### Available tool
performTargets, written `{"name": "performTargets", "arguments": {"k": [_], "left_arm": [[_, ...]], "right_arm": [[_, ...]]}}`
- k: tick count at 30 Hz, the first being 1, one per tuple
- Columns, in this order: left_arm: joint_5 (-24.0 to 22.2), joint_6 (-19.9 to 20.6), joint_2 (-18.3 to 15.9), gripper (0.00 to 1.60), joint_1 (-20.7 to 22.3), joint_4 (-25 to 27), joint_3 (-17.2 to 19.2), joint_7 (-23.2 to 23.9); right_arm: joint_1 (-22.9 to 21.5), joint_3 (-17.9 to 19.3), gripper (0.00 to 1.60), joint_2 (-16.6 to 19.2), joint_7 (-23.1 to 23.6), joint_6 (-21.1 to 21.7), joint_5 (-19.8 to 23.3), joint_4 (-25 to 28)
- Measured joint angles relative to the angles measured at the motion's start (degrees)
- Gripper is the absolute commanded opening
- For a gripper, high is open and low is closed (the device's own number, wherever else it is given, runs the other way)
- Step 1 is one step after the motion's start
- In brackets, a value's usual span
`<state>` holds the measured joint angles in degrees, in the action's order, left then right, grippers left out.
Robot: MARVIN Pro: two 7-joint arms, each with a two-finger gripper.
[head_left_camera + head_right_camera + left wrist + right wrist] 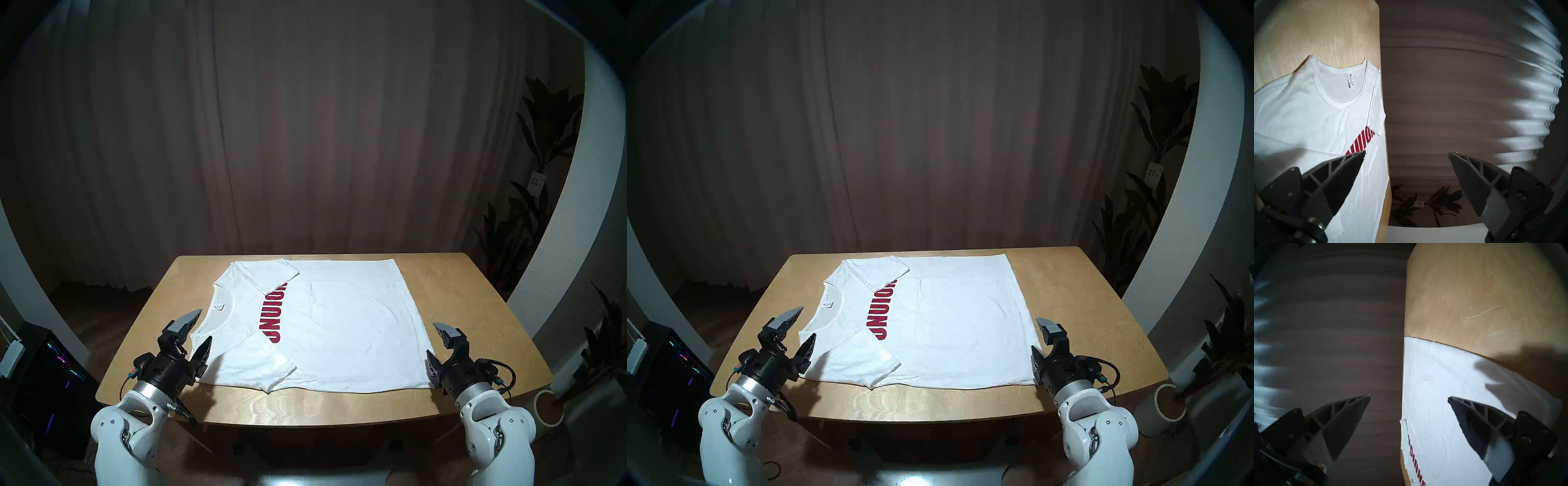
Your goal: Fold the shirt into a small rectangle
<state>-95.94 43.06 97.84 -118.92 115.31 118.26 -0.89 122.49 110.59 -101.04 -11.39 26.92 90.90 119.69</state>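
The white shirt (356, 322) lies flat on the wooden table (475, 305), neck to the left and hem to the right. Both sleeves are folded in over the body, and red letters (273, 315) run across the chest. My left gripper (204, 324) stands open beside the collar and near shoulder, one finger above the other, with nothing in it. My right gripper (431, 339) stands open at the hem's near corner, also with nothing in it. In the left wrist view the shirt (1305, 110) shows its neck label; in the right wrist view the shirt (1432, 387) shows its hem.
The shirt's far edge runs along the table's far edge. Bare wood (1085, 305) flanks the shirt on both sides and along the front. A curtain hangs behind. Potted plants (543, 169) and a white pot (546, 407) stand at the right, and a lit computer case (51, 373) on the floor at the left.
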Motion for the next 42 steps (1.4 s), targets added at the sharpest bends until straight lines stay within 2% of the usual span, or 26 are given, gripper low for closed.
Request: {"name": "performTargets", "arguments": {"k": [7, 10, 15, 21, 27, 33, 42], "left_arm": [[-0.4, -0.1, 1.3, 1.6, -2.4, 4.2, 1.2, -5.4], [-0.4, -1.0, 2.2, 1.6, -3.4, 5.6, 1.3, -9.2], [-1.2, -2.3, 3.6, 1.6, -4.1, 6.9, 0.9, -15.6], [-2.0, -3.3, 4.7, 1.6, -4.1, 7.8, 0.0, -20.1], [-3.4, -3.5, 5.5, 1.6, -4.5, 9.7, -0.4, -23.2], [-5.7, -2.2, 6.0, 1.6, -7.3, 12.8, 1.7, -27.0], [-7.7, -0.5, 6.3, 1.6, -9.4, 13.3, 4.0, -27.9]], "right_arm": [[0.9, 0.3, 1.6, -0.6, -8.6, -1.6, 7.4, 2.3], [1.2, 0.3, 1.6, -0.9, -12.8, -2.8, 10.5, 3.0], [1.5, 0.3, 1.6, -1.1, -19.1, -4.4, 13.7, 4.2], [1.2, 0.9, 1.6, -1.0, -24.7, -5.0, 15.5, 5.2], [0.5, 1.1, 1.6, -0.3, -27.2, -4.9, 16.4, 5.7], [0.1, 1.3, 1.6, 0.2, -28.7, -4.5, 17.1, 6.0], [0.5, 1.6, 1.6, 0.1, -28.4, -3.8, 17.8, 6.2]]}}
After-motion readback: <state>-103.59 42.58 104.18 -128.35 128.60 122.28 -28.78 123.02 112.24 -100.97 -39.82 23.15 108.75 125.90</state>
